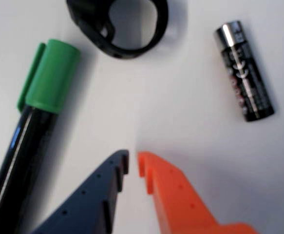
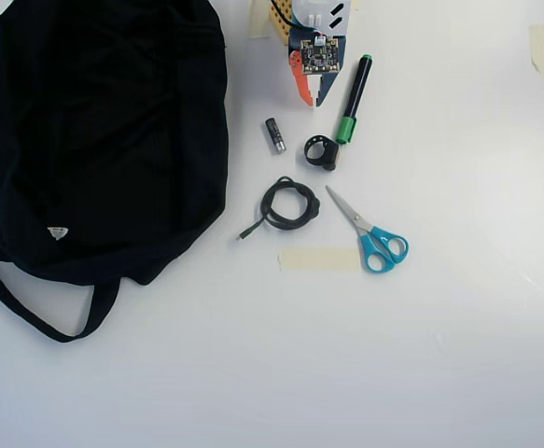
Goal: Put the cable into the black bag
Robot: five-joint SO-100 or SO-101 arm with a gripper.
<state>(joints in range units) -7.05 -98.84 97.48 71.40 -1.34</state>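
The cable lies as a small dark coil on the white table in the overhead view, its plug end pointing down-left toward the bag. It does not show in the wrist view. The black bag fills the left side, with its strap looping below and a small white label. My gripper hangs at the top centre, well above the coil in that view. In the wrist view its blue and orange fingertips stand almost together over bare table, holding nothing.
A black battery, a thick black plastic ring and a green-capped marker lie close around the gripper. Teal-handled scissors and a tape strip lie beside the coil.
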